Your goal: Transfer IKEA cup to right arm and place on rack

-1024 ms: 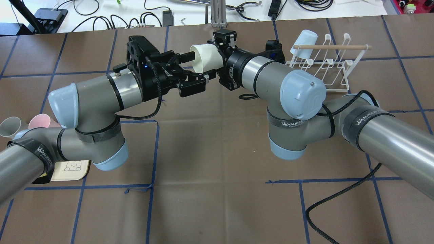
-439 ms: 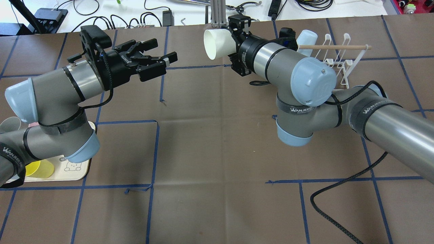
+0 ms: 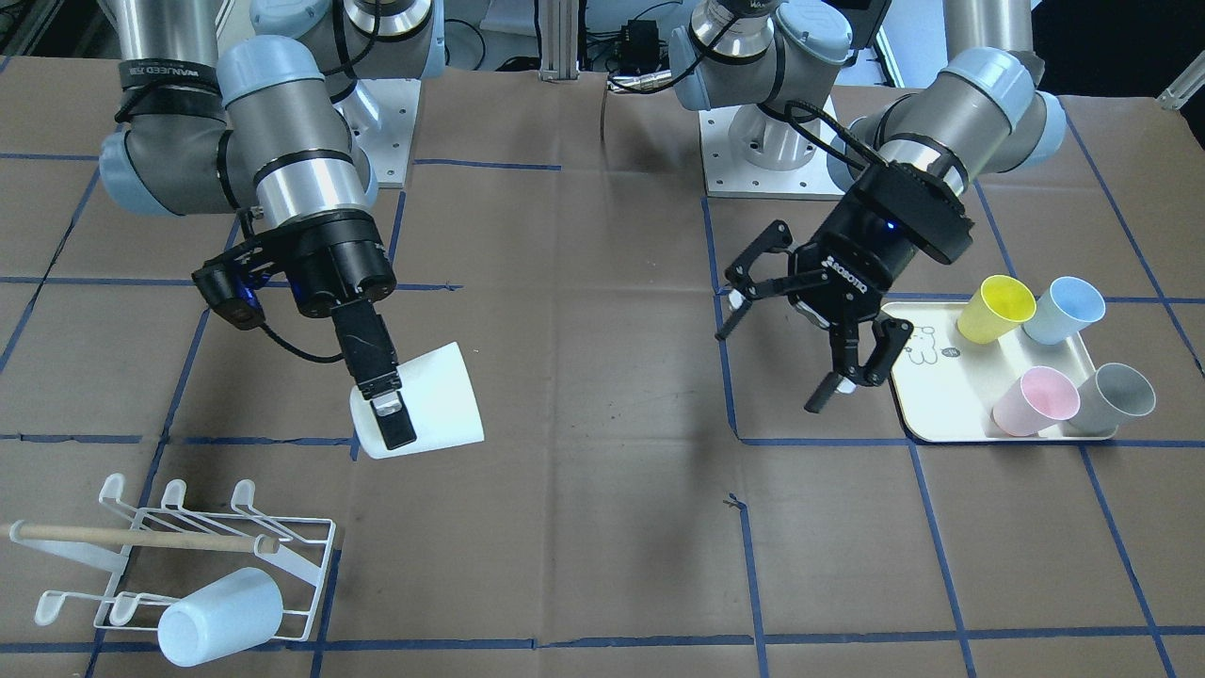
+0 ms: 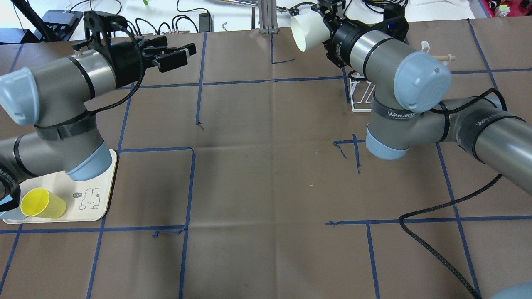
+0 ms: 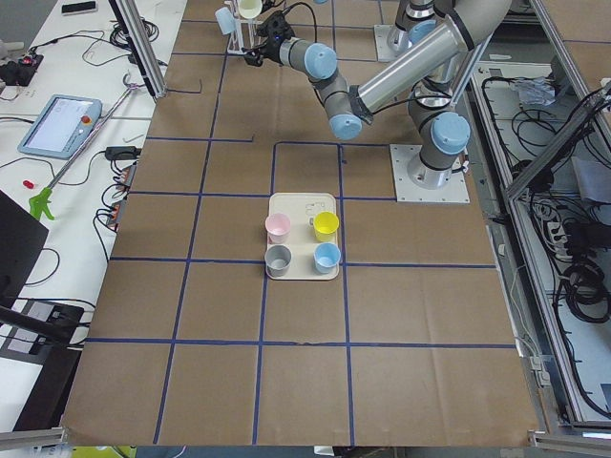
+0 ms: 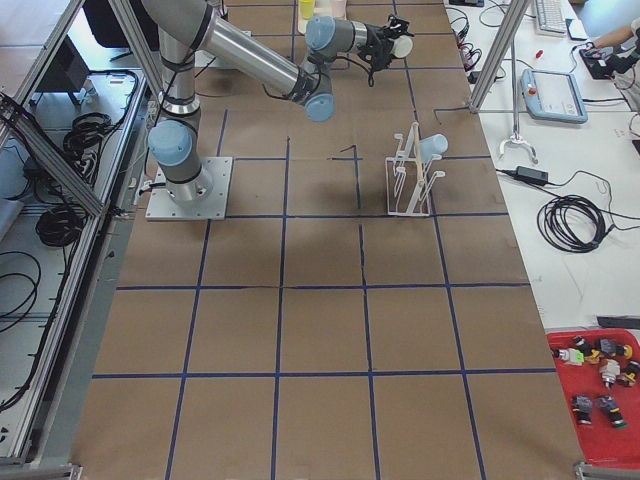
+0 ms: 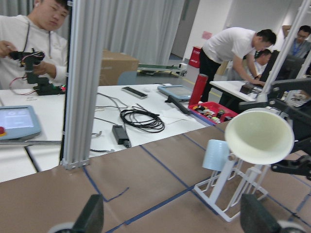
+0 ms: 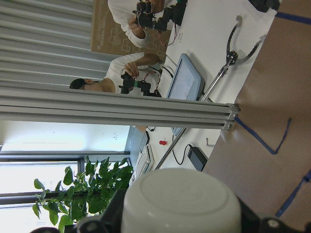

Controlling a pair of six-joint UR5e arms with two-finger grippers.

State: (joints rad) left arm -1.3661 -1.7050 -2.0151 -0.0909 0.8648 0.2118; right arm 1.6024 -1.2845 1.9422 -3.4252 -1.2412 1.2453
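Observation:
My right gripper (image 3: 399, 424) is shut on a white cup (image 3: 435, 403) and holds it tilted above the table, mouth facing away from the wrist. In the overhead view the white cup (image 4: 306, 26) is at the far edge, left of the rack. The white wire rack (image 3: 282, 520) with a wooden dowel (image 3: 141, 537) stands near that arm, and a pale blue cup (image 3: 221, 617) hangs on it. My left gripper (image 3: 774, 365) is open and empty, well apart from the white cup. The overhead view shows the left gripper (image 4: 179, 54) at the far left.
A cream tray (image 3: 932, 400) under the left arm holds yellow (image 3: 996, 306), blue (image 3: 1064, 309), pink (image 3: 1036, 400) and grey (image 3: 1116, 400) cups. A black cable (image 4: 432, 249) hangs from the right arm over the table's right part. The right arm hides most of the rack (image 4: 359, 99) in the overhead view.
My left gripper has let go of the white cup and pulled back to the left, open. My right arm has carried the cup to the right and farther back, towards the rack.

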